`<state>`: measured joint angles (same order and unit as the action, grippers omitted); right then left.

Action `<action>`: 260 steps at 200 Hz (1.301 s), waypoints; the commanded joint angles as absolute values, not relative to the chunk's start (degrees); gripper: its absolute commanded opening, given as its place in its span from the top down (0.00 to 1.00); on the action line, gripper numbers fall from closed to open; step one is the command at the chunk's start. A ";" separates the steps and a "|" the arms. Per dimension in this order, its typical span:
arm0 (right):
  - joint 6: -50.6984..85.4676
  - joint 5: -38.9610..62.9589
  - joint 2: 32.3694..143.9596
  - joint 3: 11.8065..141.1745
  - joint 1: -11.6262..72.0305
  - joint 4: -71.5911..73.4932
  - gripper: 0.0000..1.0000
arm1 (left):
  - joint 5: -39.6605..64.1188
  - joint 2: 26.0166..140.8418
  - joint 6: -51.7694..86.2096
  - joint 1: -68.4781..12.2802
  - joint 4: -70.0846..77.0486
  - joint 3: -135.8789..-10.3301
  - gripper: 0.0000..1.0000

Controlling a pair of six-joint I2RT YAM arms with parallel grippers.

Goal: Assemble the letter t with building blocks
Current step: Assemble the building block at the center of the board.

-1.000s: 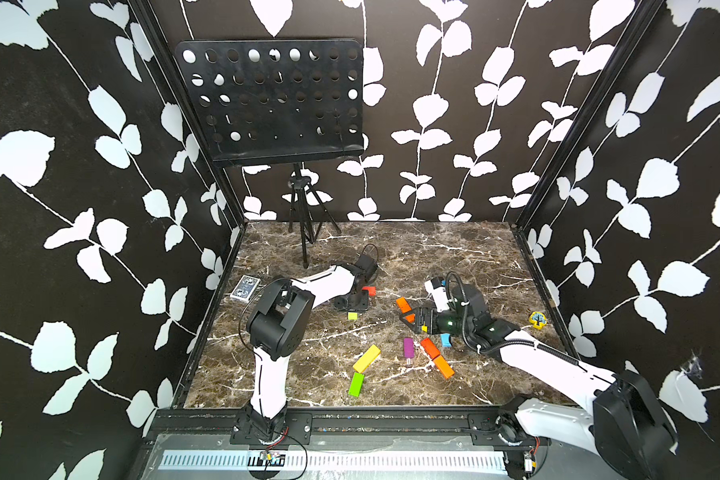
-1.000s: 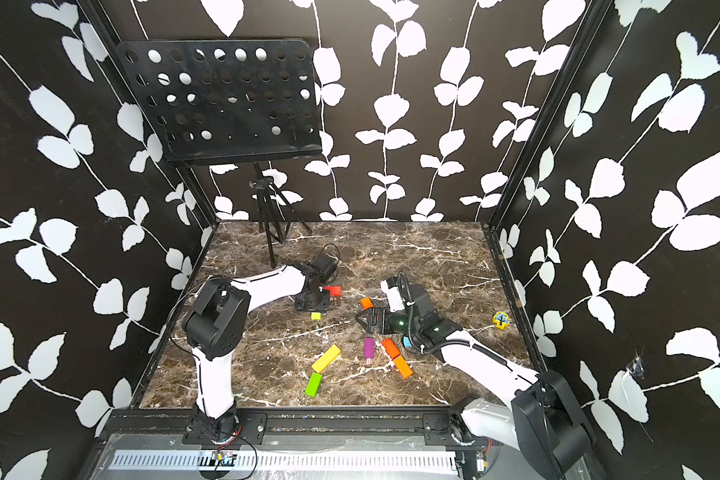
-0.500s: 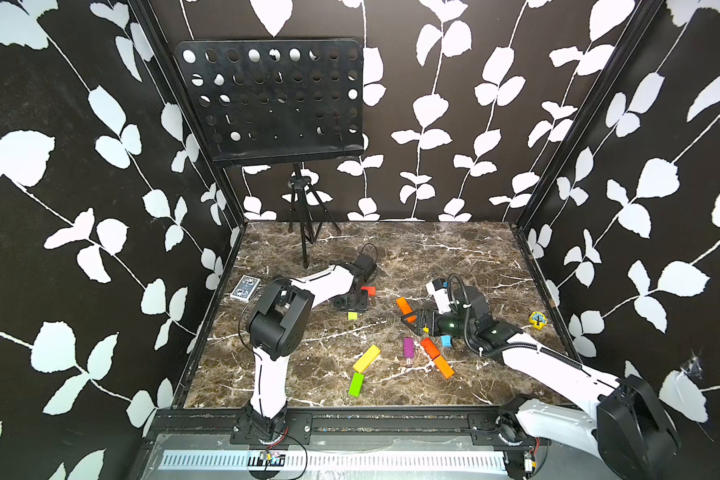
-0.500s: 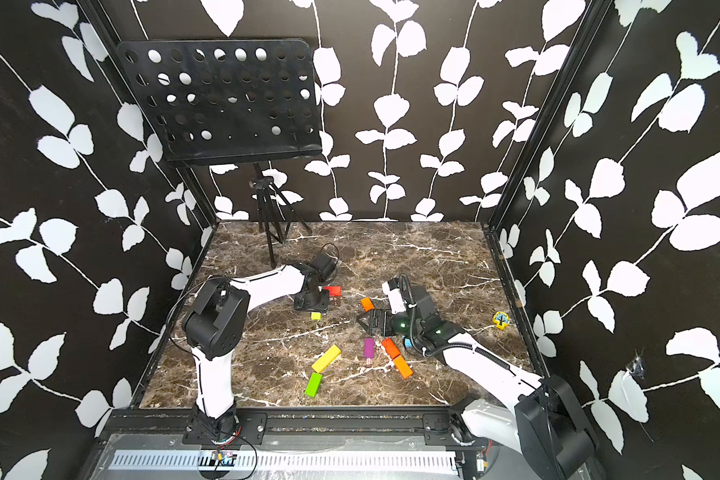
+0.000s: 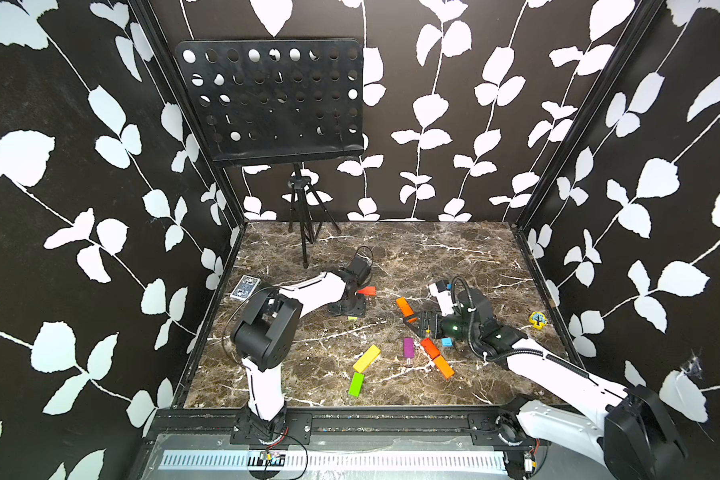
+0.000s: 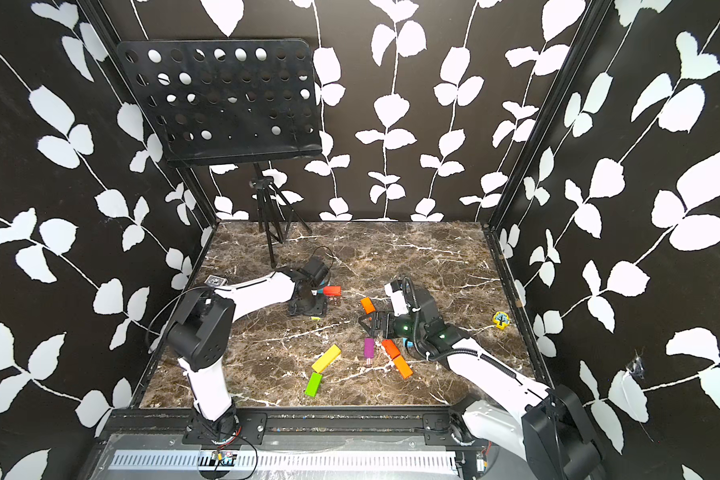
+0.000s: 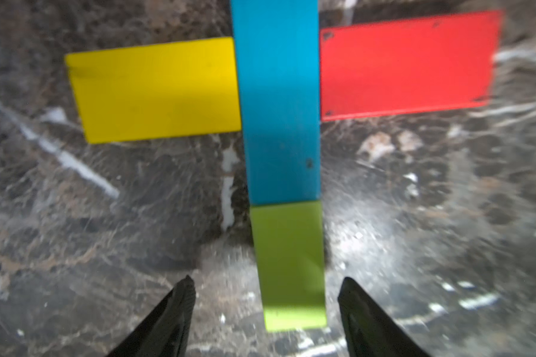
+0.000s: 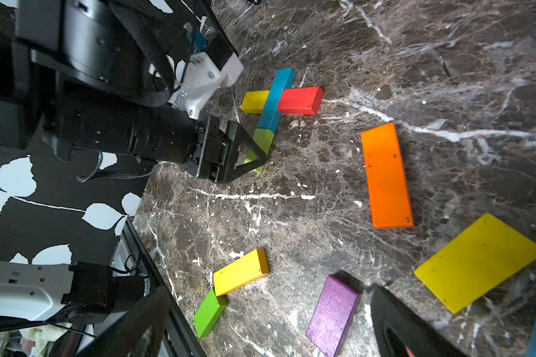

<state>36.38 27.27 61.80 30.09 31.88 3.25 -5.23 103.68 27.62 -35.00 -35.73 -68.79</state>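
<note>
Our left hand (image 7: 267,279) stands released: its two black fingers are spread to either side of the lime green block (image 7: 288,262), with counter showing in both gaps, so it grips nothing. That block lies end to end with the cyan bar (image 7: 276,102), and together they make the stem. A yellow block (image 7: 155,89) butts against one side of the cyan bar and a red block (image 7: 406,65) against the opposite side, forming the crossbar. The right wrist view shows the cyan end poking out past them. We judge the letter t as good as built on the counter (image 5: 433,257), over by the left arm. What may be left is tidying, since the red block sits a little out of line with the yellow one, and drawing the hand away without nudging the stem. All four pieces are flat, glossy bars lying on their broad faces. Our right hand (image 5: 411,325) is also spread wide and empty, near the spares: an orange block (image 8: 386,176), a purple block (image 8: 333,313), and a second yellow block (image 8: 240,272) just beside a second lime green block (image 8: 209,312)
</note>
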 commanded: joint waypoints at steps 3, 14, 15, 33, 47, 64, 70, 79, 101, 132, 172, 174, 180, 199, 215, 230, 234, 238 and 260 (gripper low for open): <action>37.40 27.43 59.59 28.72 31.79 4.58 0.01 | -2.79 96.11 25.54 -35.53 -32.36 -66.41 0.10; 37.92 27.39 58.50 28.01 31.87 4.74 0.01 | -1.92 93.96 24.87 -36.13 -31.72 -65.45 0.01; 37.99 27.40 58.39 27.89 31.89 4.78 0.01 | -1.93 93.74 24.78 -36.17 -31.72 -65.38 0.01; 38.77 27.53 56.21 26.54 32.03 5.10 0.01 | -3.88 90.08 24.43 -38.23 -32.50 -64.24 0.01; 38.85 26.97 54.11 25.64 32.94 4.53 0.01 | -2.82 87.57 24.73 -39.28 -32.09 -62.83 0.01; 38.22 23.96 51.87 25.39 35.52 1.57 0.01 | -1.84 84.92 26.43 -39.72 -31.77 -60.77 0.01; 38.07 22.86 51.24 25.37 36.58 0.53 0.01 | -1.97 84.13 27.16 -41.92 -32.15 -60.12 0.03; 38.09 21.30 50.52 25.23 38.35 -0.45 0.01 | -3.28 82.91 28.08 -43.30 -32.98 -59.26 0.06; 40.16 17.11 49.66 24.11 42.83 -0.79 0.01 | -9.38 80.44 30.75 -48.47 -37.43 -57.69 0.13; 43.78 11.71 50.01 21.45 50.16 2.92 0.01 | -13.81 79.68 36.57 -56.26 -44.17 -55.65 0.28; 46.81 3.08 50.54 18.03 59.72 8.65 0.01 | -13.08 76.57 44.03 -62.83 -41.40 -47.99 0.46; 46.88 2.84 50.54 17.89 60.13 8.87 0.01 | -12.81 76.40 44.16 -62.99 -41.05 -47.61 0.46; 47.01 2.12 50.45 17.63 61.11 9.38 0.01 | -12.04 76.06 44.76 -63.58 -40.10 -46.38 0.47; 47.03 0.29 50.36 17.73 63.45 9.32 0.01 | -11.95 75.27 46.67 -65.89 -39.04 -44.16 0.47; 47.27 -0.51 50.27 17.84 65.03 9.63 0.01 | -11.43 75.13 47.48 -67.19 -38.51 -43.13 0.48; 47.60 -1.07 50.28 17.80 66.07 9.95 0.01 | -10.81 75.17 48.02 -68.35 -38.15 -42.64 0.49; 47.75 -1.30 50.20 17.68 66.41 9.84 0.01 | -10.81 75.18 48.34 -68.73 -38.28 -42.60 0.49; 47.87 -1.54 50.19 17.73 66.56 9.70 0.01 | -10.89 75.13 48.61 -69.15 -38.28 -42.60 0.49; 48.24 -2.63 49.88 17.08 67.14 9.57 0.01 | -11.02 75.04 50.01 -70.83 -38.25 -42.32 0.49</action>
<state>46.85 0.56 50.61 17.80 66.30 7.09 -11.09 76.64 47.24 -69.19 -38.65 -43.13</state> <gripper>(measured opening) 0.991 0.516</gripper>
